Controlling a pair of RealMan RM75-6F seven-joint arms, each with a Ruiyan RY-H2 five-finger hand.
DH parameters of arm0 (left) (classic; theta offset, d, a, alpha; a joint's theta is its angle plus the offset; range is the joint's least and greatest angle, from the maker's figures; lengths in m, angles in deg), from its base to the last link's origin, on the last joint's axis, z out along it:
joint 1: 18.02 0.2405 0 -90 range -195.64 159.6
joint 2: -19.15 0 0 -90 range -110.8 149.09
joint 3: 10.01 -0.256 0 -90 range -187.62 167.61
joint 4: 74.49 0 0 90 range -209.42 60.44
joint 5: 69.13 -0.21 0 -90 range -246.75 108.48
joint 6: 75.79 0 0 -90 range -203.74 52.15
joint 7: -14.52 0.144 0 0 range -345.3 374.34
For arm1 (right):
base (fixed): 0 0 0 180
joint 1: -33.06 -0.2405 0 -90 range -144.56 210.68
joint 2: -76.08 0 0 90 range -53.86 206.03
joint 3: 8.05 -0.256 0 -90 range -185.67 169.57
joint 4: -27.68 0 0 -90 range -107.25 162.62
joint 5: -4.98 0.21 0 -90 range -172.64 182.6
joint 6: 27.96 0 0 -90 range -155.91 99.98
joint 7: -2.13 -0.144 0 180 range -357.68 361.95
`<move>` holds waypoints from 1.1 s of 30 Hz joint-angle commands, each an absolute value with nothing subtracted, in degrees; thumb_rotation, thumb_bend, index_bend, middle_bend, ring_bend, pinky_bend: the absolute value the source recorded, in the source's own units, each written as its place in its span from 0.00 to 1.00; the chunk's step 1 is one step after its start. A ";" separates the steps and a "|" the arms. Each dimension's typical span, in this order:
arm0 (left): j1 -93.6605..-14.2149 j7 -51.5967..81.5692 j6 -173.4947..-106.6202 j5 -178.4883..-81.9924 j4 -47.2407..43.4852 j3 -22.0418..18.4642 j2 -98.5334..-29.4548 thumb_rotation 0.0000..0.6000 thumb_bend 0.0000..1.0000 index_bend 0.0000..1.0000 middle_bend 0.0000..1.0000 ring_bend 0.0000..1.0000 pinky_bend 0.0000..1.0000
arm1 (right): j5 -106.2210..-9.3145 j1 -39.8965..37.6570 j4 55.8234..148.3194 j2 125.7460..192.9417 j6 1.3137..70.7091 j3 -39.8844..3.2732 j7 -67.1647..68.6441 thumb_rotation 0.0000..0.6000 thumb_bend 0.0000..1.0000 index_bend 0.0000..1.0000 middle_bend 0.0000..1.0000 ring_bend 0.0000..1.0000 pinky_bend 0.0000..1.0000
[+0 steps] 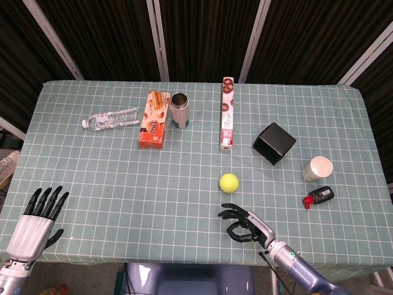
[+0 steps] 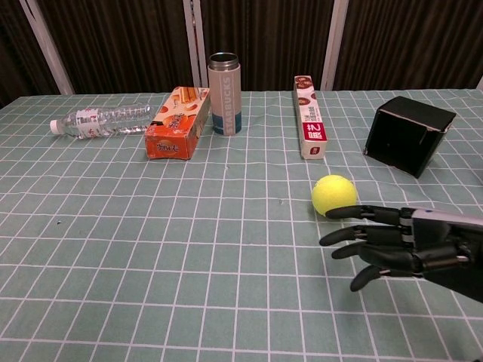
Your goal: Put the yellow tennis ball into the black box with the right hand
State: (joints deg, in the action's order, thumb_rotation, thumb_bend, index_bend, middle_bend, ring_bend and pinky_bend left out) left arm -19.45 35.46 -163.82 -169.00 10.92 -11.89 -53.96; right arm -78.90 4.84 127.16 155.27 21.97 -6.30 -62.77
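The yellow tennis ball [image 1: 229,182] [image 2: 334,196] lies on the checked cloth near the table's middle. The black box [image 1: 274,142] [image 2: 408,134] lies on its side to the ball's right and further back, its opening facing the front left. My right hand [image 1: 244,224] [image 2: 381,244] hovers just in front of the ball, fingers spread toward the left, holding nothing and not touching the ball. My left hand [image 1: 37,219] stays at the near left table edge, fingers straight and apart, empty.
At the back stand a water bottle [image 1: 111,118], an orange snack box [image 1: 153,120], a steel tumbler [image 1: 179,109] and a long red-white box [image 1: 227,114]. A white cup [image 1: 317,168] and a small black-red object [image 1: 317,196] sit at the right.
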 commanded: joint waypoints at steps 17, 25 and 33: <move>-21.26 37.47 -159.33 -162.66 11.63 -10.07 -54.62 1.00 0.15 0.00 0.00 0.00 0.04 | -70.85 0.22 116.91 162.69 13.34 -15.99 -73.40 1.00 0.49 0.11 0.18 0.14 0.25; -21.68 39.08 -158.29 -161.30 11.81 -9.99 -55.29 1.00 0.15 0.00 0.00 0.00 0.04 | -71.64 0.06 114.24 162.12 12.95 -18.41 -78.67 1.00 0.50 0.06 0.13 0.09 0.21; -22.00 40.23 -157.54 -160.26 11.90 -9.99 -55.82 1.00 0.15 0.00 0.00 0.00 0.04 | -73.28 -0.65 110.74 161.50 12.76 -20.24 -83.26 1.00 0.50 0.02 0.09 0.05 0.16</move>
